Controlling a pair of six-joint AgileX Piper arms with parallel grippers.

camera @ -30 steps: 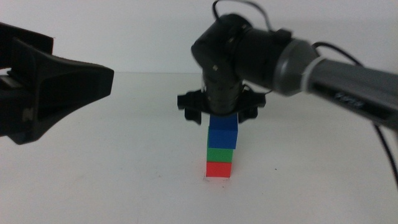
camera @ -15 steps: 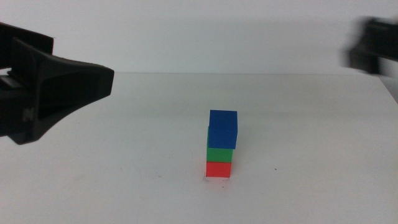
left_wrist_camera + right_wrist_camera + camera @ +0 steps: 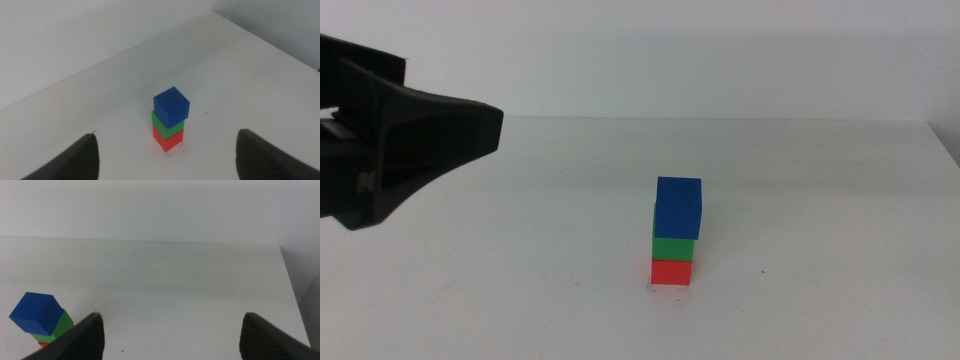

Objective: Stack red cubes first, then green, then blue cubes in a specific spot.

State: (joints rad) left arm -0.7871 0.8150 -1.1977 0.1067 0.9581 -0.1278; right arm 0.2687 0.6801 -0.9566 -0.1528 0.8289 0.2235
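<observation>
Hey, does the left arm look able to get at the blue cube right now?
Probably yes. The blue cube sits bare atop the green cube, bare table all round. The left gripper faces it, jaws wide open. The right gripper is off to the side.

White table (image 3: 820,170), pale grey wall (image 3: 700,50)

red cube (image 3: 44,343): plainly visible under green cube (image 3: 52,328) | right gripper (image 3: 172,332): jaw tips only, cut by edge | left arm (image 3: 390,140): cropped, blurred
</observation>
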